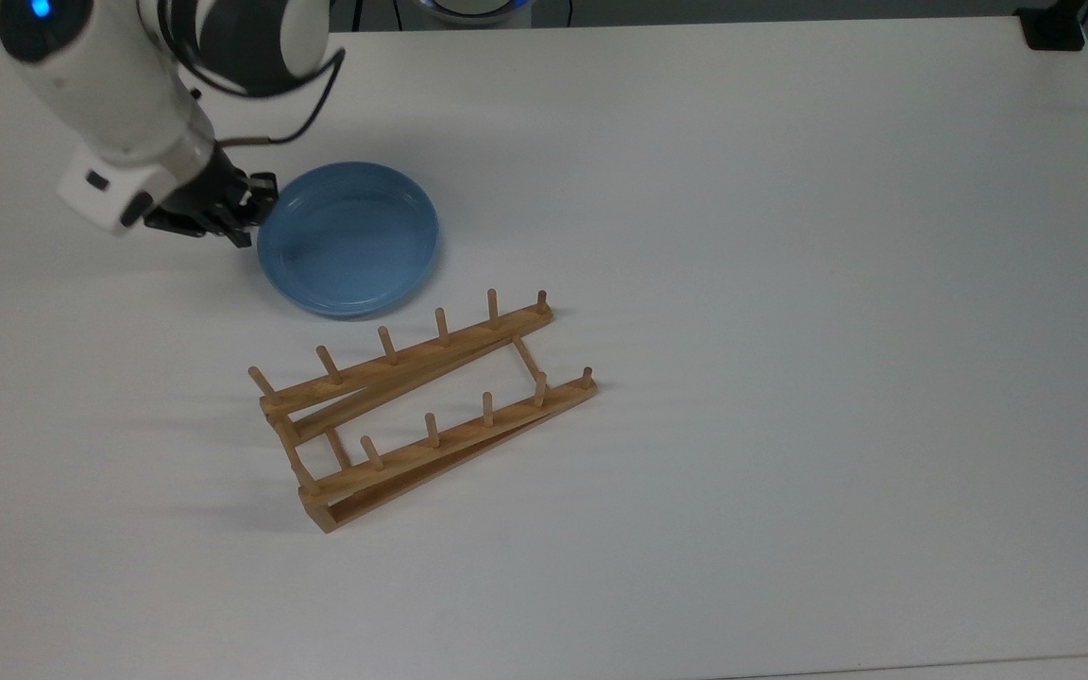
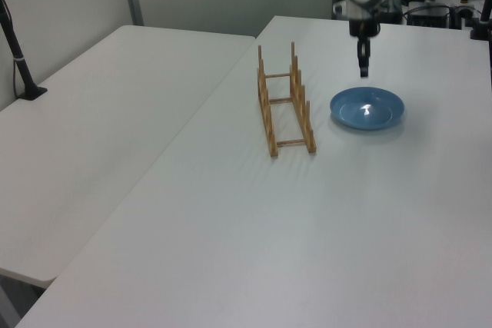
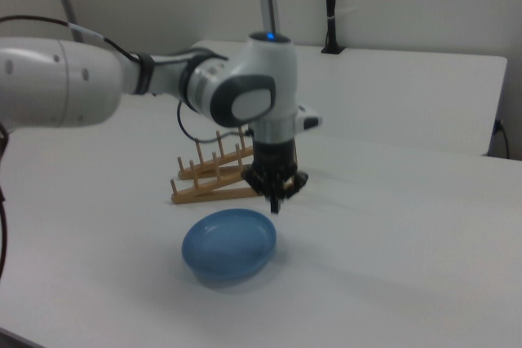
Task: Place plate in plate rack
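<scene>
The light-blue plate (image 1: 348, 238) (image 2: 367, 107) (image 3: 229, 244) lies flat on the white table. Just off its rim, on the top view's left, my gripper (image 1: 249, 219) hangs above the table. In the left view the gripper (image 2: 363, 71) is clearly higher than the plate, apart from it. The right view shows the gripper (image 3: 277, 201) with its fingers drawn together, holding nothing. The wooden plate rack (image 1: 421, 406) (image 2: 286, 101) (image 3: 214, 173) stands upright a short way from the plate, with nothing between its pegs.
A black mount (image 1: 1054, 28) sits at the table's far corner on the top view's right. In the left view a second white table (image 2: 92, 113) adjoins on the left, with a black pole (image 2: 17, 51) on it. White tabletop (image 1: 790, 378) stretches beyond the rack.
</scene>
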You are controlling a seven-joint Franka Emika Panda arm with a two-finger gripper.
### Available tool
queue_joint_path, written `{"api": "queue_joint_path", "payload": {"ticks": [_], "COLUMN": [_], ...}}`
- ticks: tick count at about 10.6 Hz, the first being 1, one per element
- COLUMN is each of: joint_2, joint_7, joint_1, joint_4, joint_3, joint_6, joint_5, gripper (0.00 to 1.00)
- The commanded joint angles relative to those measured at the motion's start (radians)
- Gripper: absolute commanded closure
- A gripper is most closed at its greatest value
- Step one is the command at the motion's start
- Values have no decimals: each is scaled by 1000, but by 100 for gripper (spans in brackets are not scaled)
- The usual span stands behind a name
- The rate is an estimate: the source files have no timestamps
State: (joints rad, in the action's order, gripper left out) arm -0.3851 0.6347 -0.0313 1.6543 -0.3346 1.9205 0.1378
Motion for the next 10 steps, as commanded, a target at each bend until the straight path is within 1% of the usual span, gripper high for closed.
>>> {"api": "queue_joint_path", "payload": {"ticks": [1, 2, 3, 4, 5, 6, 7, 8, 10], "joint_2": [141, 156, 161, 154, 131, 97, 75, 59, 14], "joint_7": [0, 0, 10, 43, 89, 92, 85, 82, 83], "joint_1": [65, 71, 71, 71, 62, 59, 57, 50, 27], "joint_4": [-5, -63, -80, -61, -35, -22, -21, -21, -7], "joint_3": [-12, -14, -30, -38, -41, -50, -52, -53, -54], "joint_6": [5, -4, -15, -55, -67, -72, -84, -90, -77], "joint_5": [8, 6, 6, 8, 17, 22, 22, 22, 22], "gripper": [100, 100, 100, 100, 95, 55, 18, 1, 0]}}
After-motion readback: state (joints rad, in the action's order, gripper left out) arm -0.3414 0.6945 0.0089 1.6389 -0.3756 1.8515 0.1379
